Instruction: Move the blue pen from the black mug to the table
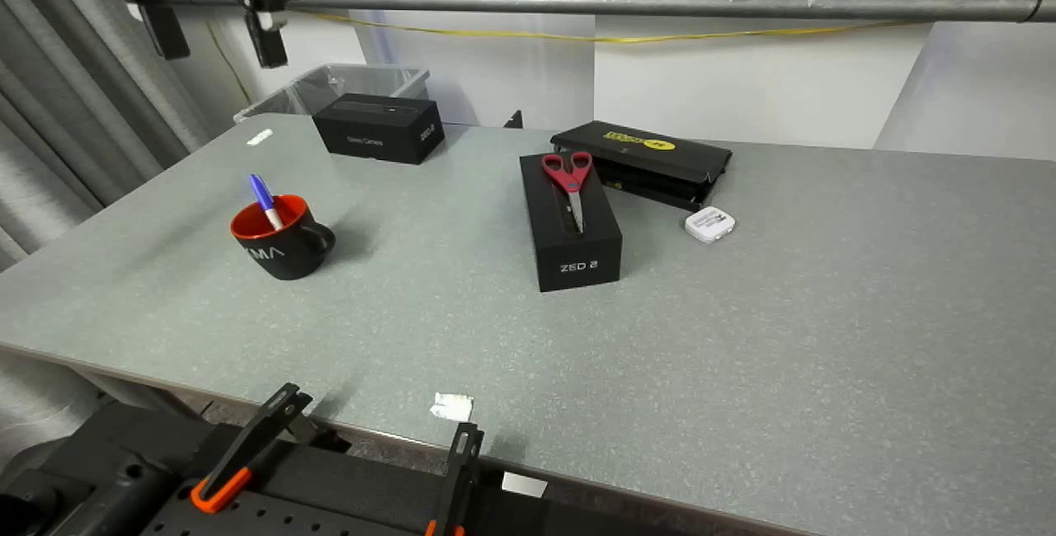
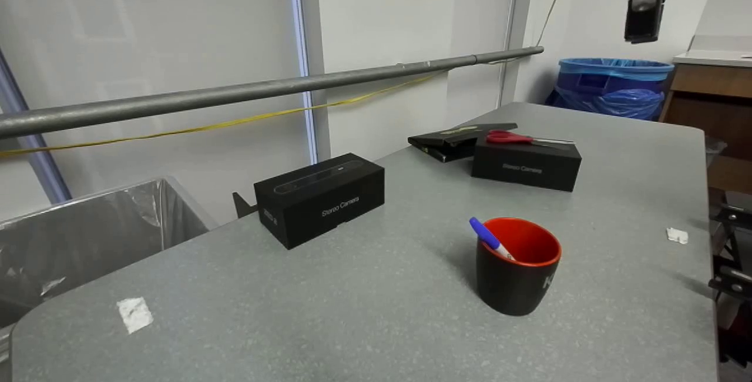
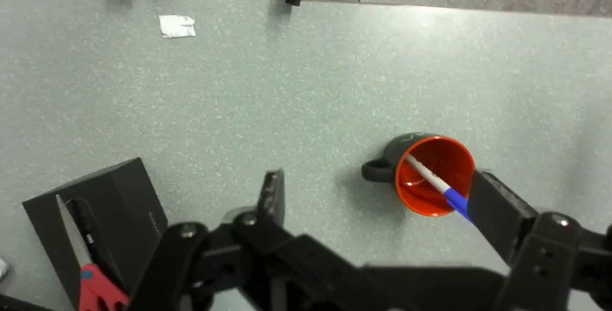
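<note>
The blue pen (image 1: pixel 266 201) sits propped inside the black mug (image 1: pixel 289 247), which stands upright on the speckled grey tabletop (image 1: pixel 784 338). It goes in white end down, blue cap up, and its long axis is a slant, neither plumb nor flat. In both exterior views the cap leans up and to the left, poking clear above the red rim. Looking down through the wrist view, I see its line run from upper left to lower right: the white end lies toward the handle side of the mug, and the cap crosses the rim on roughly the opposite side.

The claw (image 1: pixel 219 56) hangs in the air, high over the tabletop and well apart from the mug, its two fingers spread wide. In an exterior view the claw (image 2: pixel 641 38) shows nearly side-on, so I can't judge the gap from that angle, but the wrist view has the fingers far apart as well; there, one of them covers the very tip of the cap.

Farther along, a pair of red-handled scissors (image 1: pixel 569 183) lies on top of a black box (image 1: pixel 579 262), with a flat black case (image 1: pixel 643 150) just beside it and a small white case (image 1: pixel 709 224) near that. Another black box (image 1: pixel 371 134) stands near a clear bin (image 1: pixel 412 84).
</note>
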Available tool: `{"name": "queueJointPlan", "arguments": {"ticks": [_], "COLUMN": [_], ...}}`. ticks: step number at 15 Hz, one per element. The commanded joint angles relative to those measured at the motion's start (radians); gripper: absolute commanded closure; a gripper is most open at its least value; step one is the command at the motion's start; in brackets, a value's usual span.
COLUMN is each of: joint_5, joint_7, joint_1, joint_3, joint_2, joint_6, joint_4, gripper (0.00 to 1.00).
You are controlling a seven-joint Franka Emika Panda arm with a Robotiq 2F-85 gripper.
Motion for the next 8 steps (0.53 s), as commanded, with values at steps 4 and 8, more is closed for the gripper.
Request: {"name": "queueJointPlan", "arguments": {"ticks": [4, 8], "joint_5": [-0.134, -0.203], "joint_7": [-0.131, -0.214], "joint_1": [0.057, 0.1], "joint_3": [0.06, 0.093], "joint_2": [0.272, 0.352], "joint_6": [0.002, -0.006], "joint_4": [0.131, 0.172], "gripper": [0.0, 0.0]}}
